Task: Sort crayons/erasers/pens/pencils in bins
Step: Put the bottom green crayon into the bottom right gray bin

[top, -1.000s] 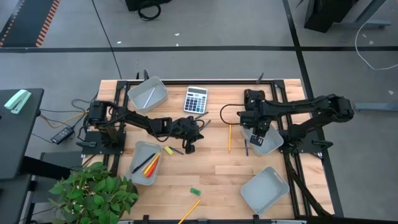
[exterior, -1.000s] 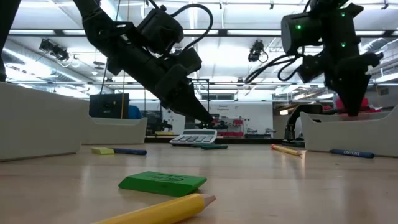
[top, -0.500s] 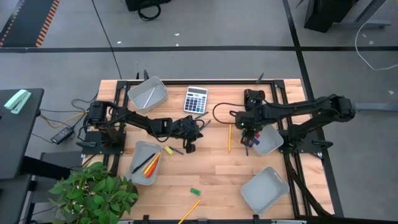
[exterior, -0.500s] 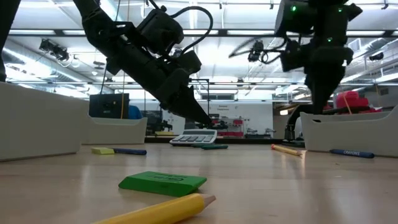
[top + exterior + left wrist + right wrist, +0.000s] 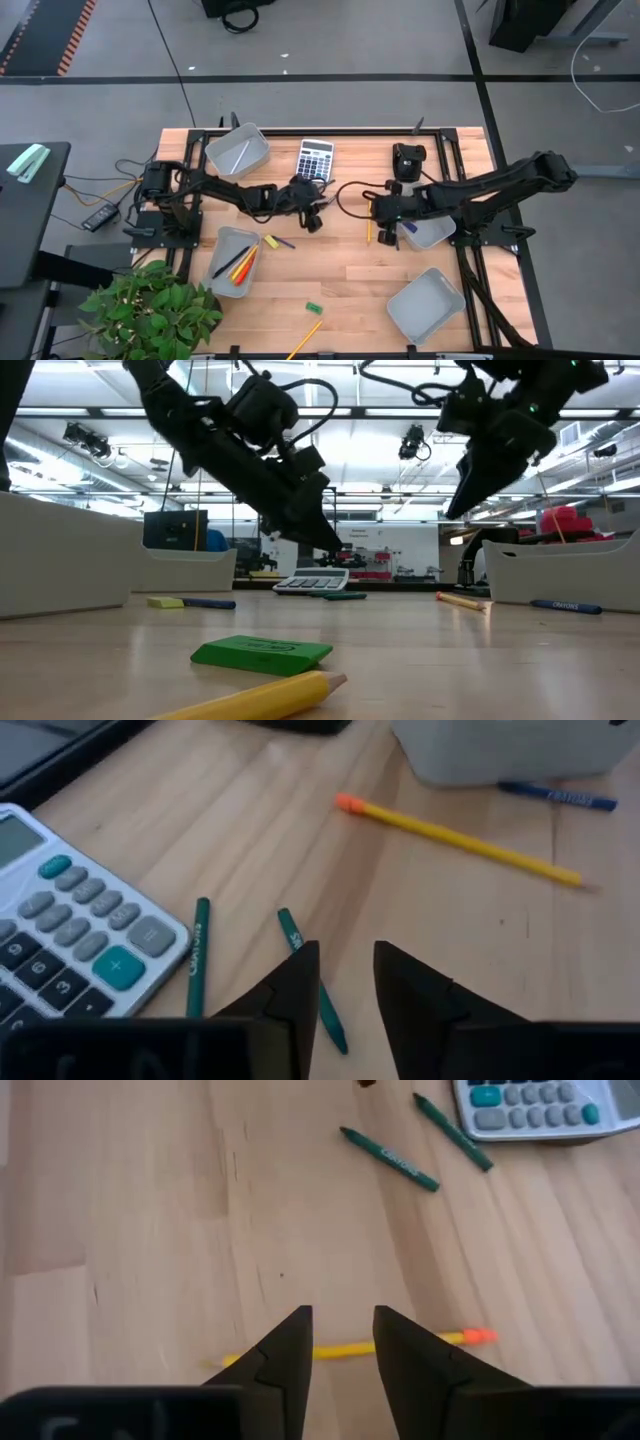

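My left gripper (image 5: 347,982) hangs open above a green crayon (image 5: 312,982) lying on the table beside the calculator (image 5: 70,930); a second green crayon (image 5: 197,955) lies next to it. In the high view the gripper (image 5: 313,218) is at mid-table. My right gripper (image 5: 343,1342) is open and tilted, well above a yellow pencil (image 5: 340,1349), seen also in the high view as pencil (image 5: 368,224) left of the right bin (image 5: 432,230). A blue crayon (image 5: 556,796) lies against that bin. The left bin (image 5: 232,260) holds crayons and a dark pen.
A far-left bin (image 5: 237,150) holds a pale pencil; another bin (image 5: 427,303) sits near right. A yellow eraser (image 5: 270,242) with a dark stick beside it, a green eraser (image 5: 313,307) and a pencil (image 5: 305,338) lie loose. A plant (image 5: 150,305) stands off the near-left corner.
My right gripper has swung from above the right bin toward the table's left, tipping over as it went, and now hangs over the yellow pencil. My left gripper has turned, its tips shifting slightly toward the far edge.
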Available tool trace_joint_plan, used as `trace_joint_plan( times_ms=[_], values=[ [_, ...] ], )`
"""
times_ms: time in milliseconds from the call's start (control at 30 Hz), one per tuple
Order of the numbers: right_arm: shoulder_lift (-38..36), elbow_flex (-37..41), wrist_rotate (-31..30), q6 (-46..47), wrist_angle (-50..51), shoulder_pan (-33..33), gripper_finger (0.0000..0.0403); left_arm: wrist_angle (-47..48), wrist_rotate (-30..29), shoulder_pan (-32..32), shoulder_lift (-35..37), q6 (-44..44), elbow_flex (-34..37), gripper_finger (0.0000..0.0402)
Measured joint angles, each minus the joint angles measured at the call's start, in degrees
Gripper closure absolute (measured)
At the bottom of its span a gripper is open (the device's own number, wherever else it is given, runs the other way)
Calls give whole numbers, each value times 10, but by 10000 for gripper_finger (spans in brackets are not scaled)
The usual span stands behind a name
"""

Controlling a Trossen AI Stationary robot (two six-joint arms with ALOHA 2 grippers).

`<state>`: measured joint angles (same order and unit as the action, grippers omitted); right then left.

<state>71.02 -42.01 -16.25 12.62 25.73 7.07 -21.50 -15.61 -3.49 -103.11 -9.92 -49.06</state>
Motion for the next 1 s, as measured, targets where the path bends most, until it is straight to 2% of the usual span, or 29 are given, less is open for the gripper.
trace_joint_plan(
  times_ms=[167, 333, 500, 667, 900, 1000],
  values=[
    [1, 82, 42, 0, -133, 0, 286, 175, 3, -2, 0, -2, -83, 292],
    [1, 140, 49, -8, -254, 1, 286, 312, 10, -20, 0, -16, -157, 292],
    [1, 165, 48, -49, -329, 20, 286, 362, 41, -39, -18, -27, -197, 292],
    [1, 184, 45, -70, -380, 40, 286, 373, 45, -45, -75, -25, -245, 292],
    [1, 200, 25, -75, -386, 47, 286, 471, 47, -52, -158, 1, -373, 292],
    [1, 211, 15, -74, -388, 47, 286, 541, 50, -58, -180, 0, -427, 292]
  ],
)
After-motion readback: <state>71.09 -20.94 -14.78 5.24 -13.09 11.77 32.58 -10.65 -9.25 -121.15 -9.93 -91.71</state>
